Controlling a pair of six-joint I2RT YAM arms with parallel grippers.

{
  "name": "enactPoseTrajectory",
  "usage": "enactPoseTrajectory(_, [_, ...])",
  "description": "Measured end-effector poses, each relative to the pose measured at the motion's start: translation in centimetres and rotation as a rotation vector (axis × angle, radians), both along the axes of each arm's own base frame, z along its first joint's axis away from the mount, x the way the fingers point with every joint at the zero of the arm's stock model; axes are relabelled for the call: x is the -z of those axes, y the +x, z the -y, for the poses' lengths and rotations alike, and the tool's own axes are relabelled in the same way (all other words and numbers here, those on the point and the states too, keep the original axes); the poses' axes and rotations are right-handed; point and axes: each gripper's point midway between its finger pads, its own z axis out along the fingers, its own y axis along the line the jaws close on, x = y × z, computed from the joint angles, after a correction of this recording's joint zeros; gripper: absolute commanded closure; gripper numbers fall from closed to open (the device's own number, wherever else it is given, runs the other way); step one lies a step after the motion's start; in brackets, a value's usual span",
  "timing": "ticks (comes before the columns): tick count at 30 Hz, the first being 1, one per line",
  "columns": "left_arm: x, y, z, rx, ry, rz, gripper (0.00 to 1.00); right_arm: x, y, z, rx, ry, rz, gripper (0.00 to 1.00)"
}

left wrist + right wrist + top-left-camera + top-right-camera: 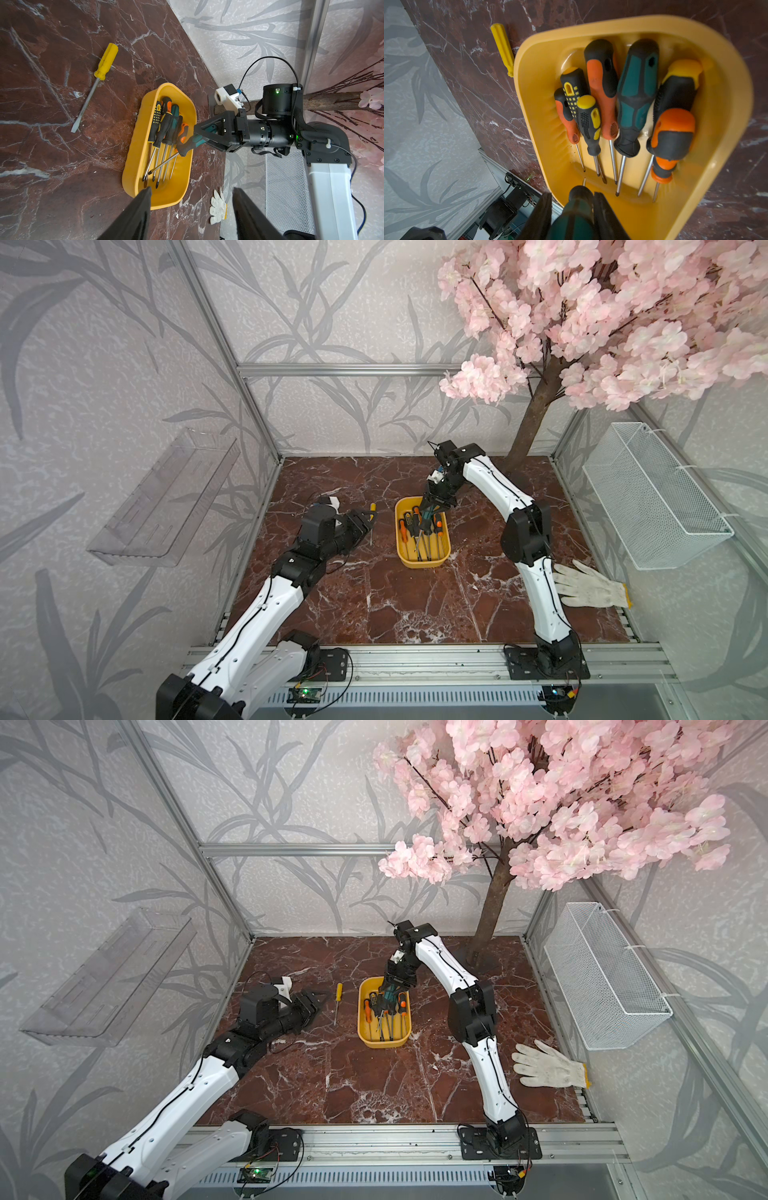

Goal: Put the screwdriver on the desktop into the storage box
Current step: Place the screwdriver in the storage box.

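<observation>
Left tool (321, 1004): jaws apart, empty, just left of the yellow-handled screwdriver (93, 89). It lies flat on the surface (374, 1085), left of storage box (360, 1019). Probably light and rigid with a thin, slick shaft; best taken at the ribbed handle. Farther: right tool (197, 135) clamped on teal screwdriver (193, 143) over box.

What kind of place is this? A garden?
Probably a robot test booth: robot arms bolted to a metal rail, an aluminium frame around wallpapered walls, and a blossom tree on the desktop.
</observation>
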Motion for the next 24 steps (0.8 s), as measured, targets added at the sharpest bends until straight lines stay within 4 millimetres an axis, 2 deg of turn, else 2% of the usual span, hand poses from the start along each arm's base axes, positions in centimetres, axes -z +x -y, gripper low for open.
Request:
enactPoseTrajectory(6, [0.2,0.0,0.0,0.001,0.002,-0.004,0.36,1.8,0.3,-0.2,-0.019,-0.022,-0.05,0.76])
enactPoseTrajectory(9, [0.4,0.1,0.1,0.003,0.008,-0.01,0.36,1.9,0.2,-0.1,-0.019,-0.029,-0.06,0.68])
enactPoseTrajectory(13, [0.9,0.3,0.1,0.004,0.018,-0.022,0.36,1.4,0.3,0.0,-0.017,-0.026,-0.053,0.63])
enactPoseTrajectory(17, [1.6,0.6,0.1,0.005,0.036,-0.036,0.36,1.3,0.4,0.1,-0.006,-0.026,-0.055,0.35])
enactPoseTrajectory(24, [3.3,1.3,0.0,0.006,0.084,-0.071,0.36,1.1,0.8,0.6,-0.002,-0.03,-0.038,0.38])
